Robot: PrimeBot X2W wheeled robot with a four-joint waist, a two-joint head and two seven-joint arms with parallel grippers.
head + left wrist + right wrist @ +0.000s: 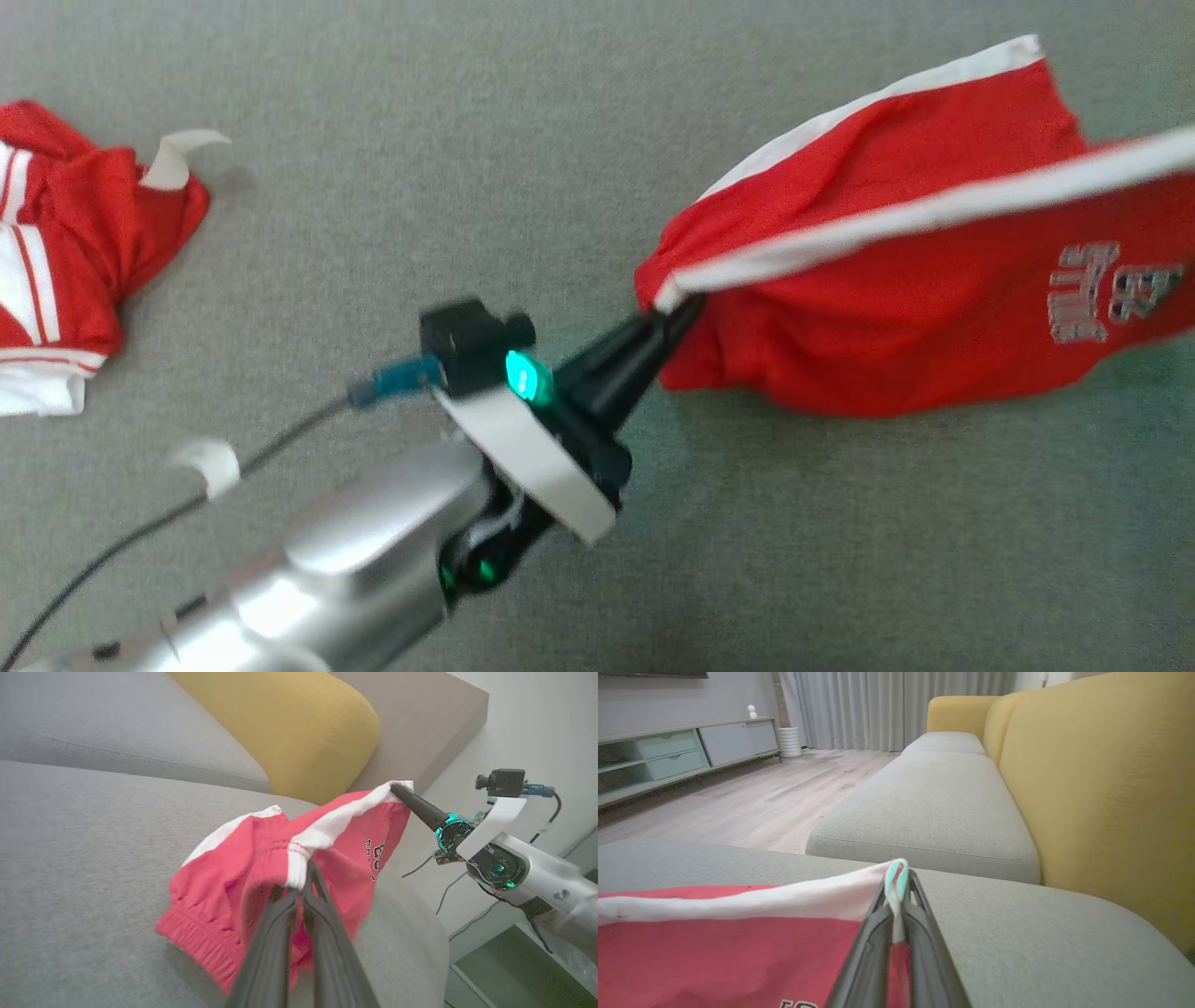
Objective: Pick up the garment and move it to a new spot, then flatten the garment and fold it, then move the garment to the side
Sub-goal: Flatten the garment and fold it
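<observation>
We hold the red garment (887,327) by its white strip (887,224), just over the grey sofa seat (467,140) near its edge. Our left fingers (635,350) pinch the strip tight, and our right fingers (873,938) too.

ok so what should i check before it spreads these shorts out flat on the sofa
1. Left end effector shut on the red shorts: ok.
2. Right end effector shut on the white trim: ok.
3. Trim stretched straight between the two grips: ok.
4. Fabric flat: not ok, it hangs bunched below the trim.
5. Second red and white garment apart from the shorts: ok.
6. Shorts fully lifted off the sofa seat: not ok.
</observation>
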